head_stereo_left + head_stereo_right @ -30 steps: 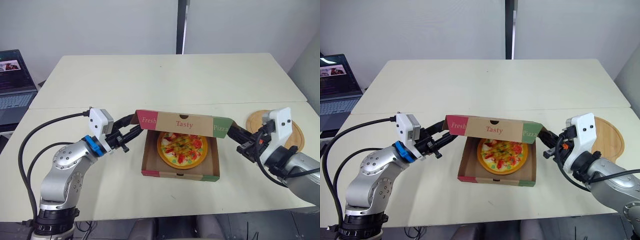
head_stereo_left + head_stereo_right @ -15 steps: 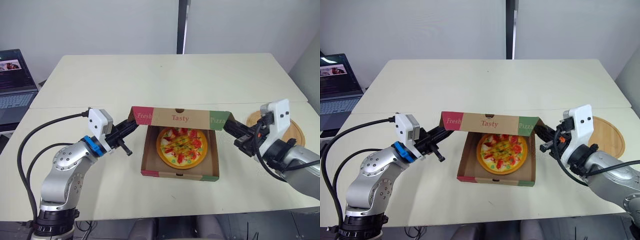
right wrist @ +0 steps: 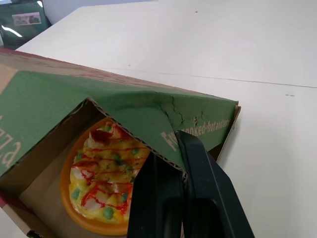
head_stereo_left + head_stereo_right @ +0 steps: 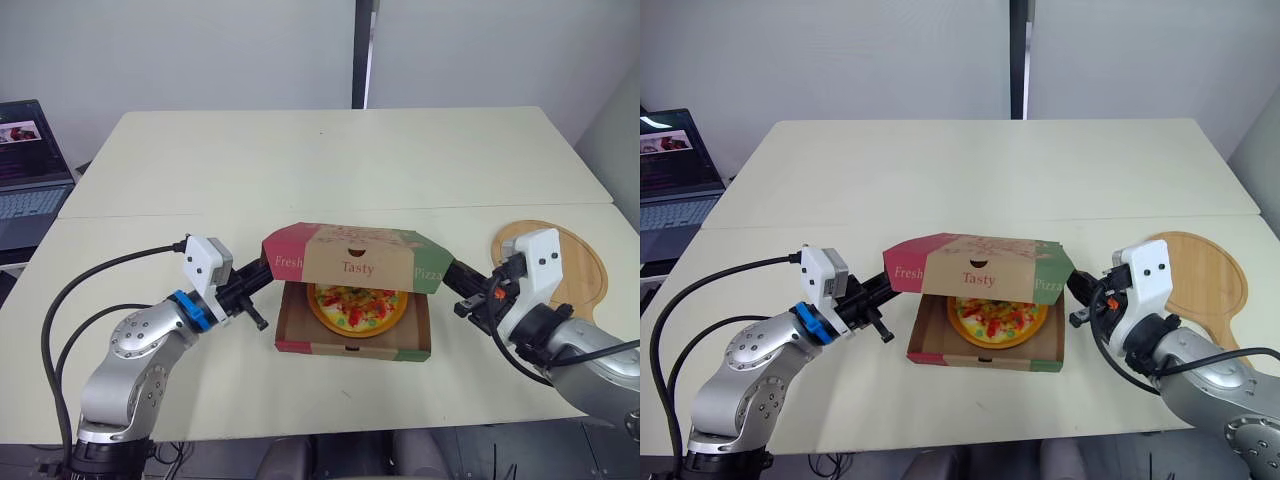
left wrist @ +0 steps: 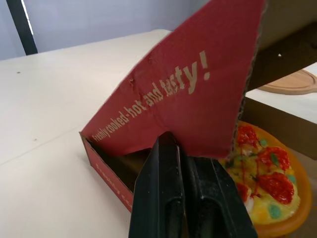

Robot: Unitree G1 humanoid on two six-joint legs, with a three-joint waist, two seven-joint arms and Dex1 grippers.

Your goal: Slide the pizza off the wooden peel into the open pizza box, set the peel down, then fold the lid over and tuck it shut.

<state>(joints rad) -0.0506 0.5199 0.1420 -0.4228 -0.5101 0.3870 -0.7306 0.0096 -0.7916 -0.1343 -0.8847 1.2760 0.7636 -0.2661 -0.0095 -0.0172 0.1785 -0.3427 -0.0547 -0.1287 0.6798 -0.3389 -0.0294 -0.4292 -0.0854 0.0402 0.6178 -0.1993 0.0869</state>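
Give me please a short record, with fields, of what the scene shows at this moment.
pizza: lying in the pizza box
lid: folded partway over the pizza, not yet shut
left gripper: shut on red side flap
right gripper: shut on green side flap
wooden peel: flat on the table, at the robot's right
laptop: open, far left

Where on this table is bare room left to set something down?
The far half of the table, behind the pizza box, is bare; so is the strip in front of it. Crowded: both sides of the box, where the left claw and right claw grip the lid, and the right edge, under the peel.
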